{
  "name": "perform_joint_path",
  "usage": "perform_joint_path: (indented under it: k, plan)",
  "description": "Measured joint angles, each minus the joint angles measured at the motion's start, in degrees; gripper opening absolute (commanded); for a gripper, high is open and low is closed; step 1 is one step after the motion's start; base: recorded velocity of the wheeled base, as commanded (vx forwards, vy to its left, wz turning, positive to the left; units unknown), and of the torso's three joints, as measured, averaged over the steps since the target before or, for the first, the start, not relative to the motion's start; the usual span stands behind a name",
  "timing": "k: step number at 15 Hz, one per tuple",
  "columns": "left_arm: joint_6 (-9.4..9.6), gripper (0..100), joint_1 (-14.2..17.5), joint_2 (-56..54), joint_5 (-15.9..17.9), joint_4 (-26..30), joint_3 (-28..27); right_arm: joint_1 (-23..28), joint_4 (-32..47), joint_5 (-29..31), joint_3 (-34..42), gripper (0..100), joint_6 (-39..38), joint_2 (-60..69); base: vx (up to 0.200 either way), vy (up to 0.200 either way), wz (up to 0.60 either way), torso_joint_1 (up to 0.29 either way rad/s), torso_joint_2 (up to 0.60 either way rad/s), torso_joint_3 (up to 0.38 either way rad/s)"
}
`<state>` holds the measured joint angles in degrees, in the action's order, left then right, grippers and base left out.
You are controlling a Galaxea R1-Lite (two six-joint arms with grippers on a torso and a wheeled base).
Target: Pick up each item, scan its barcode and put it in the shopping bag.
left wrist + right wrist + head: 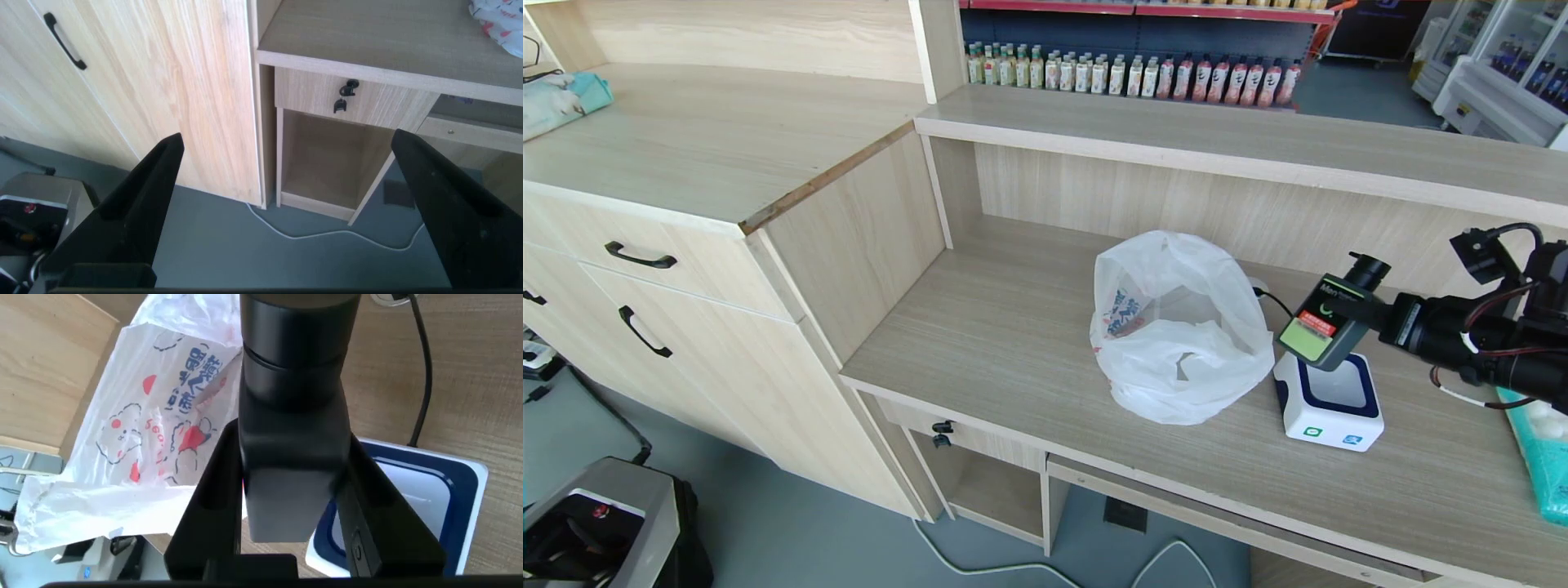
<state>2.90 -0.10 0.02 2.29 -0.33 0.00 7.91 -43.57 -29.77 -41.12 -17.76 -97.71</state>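
My right gripper (1376, 317) is shut on a black bottle-shaped item (1327, 322) with a green and red label, held tilted just above the white barcode scanner (1331, 408) with its dark blue top. In the right wrist view the fingers (214, 498) flank the black item (294, 416), with the scanner (445, 494) below it. The white plastic shopping bag (1176, 335) stands open on the desk, touching the scanner's left side, and appears again as a printed bag (147, 433). My left gripper (286, 212) hangs open and empty, beside the desk, over the grey floor.
A teal package (1543, 449) lies at the desk's right edge. A raised wooden counter (1241, 139) runs behind the desk. A cabinet with black handles (641, 261) stands to the left. A cable (343, 237) lies on the floor under the desk.
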Motion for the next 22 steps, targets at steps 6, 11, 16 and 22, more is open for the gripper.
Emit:
perform_joint_path:
  k: [6,11,16,22]
  plan:
    - [0.0,100,0.0,0.0,0.0,0.0,0.0,0.7,0.2,0.2,0.8,0,0.1,-0.7,0.0,0.0,0.0,0.0,0.0,0.0]
    - [-0.01,100,0.0,0.0,0.0,0.0,0.0,0.7,0.3,0.2,0.3,0,0.3,-1.5,0.0,0.0,0.0,0.0,0.0,0.0]
    - [0.0,100,0.0,0.0,0.0,0.0,0.0,-3.7,-0.2,-3.1,-11.0,0,2.3,0.4,0.0,0.0,0.0,0.0,0.0,0.0]
    - [-0.01,100,0.0,0.0,0.0,0.0,0.0,-15.1,2.4,12.1,-18.0,0,22.9,2.4,0.0,0.0,0.0,0.0,0.0,0.0]
